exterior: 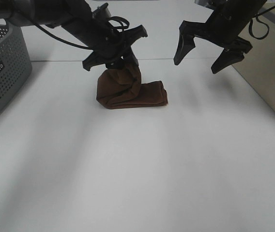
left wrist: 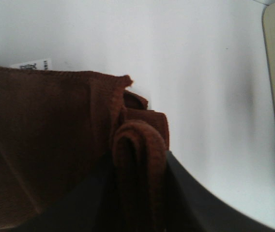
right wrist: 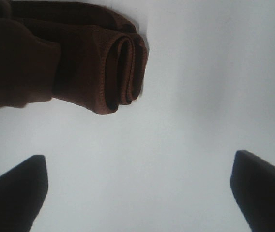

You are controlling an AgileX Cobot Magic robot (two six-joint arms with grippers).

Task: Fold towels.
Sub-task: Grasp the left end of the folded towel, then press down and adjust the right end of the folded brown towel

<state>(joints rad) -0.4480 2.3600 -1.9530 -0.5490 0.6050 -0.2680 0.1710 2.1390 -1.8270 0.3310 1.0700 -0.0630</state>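
Clamping the brown towel (exterior: 132, 94), your left jaws hold its end up; right jaws hang apart beside it.

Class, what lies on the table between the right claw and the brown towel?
Nothing: only bare white table separates right claw and towel, clearest in the exterior high view.

The towel (exterior: 130, 92) lies on the counter (exterior: 137, 169). Well left of the towel stands a basket (exterior: 2, 72), well right a bin (exterior: 268, 72). The left pincer (exterior: 119, 63) sits atop the towel's raised left end. The right pincer (exterior: 196, 66) hangs right of the towel, apart.
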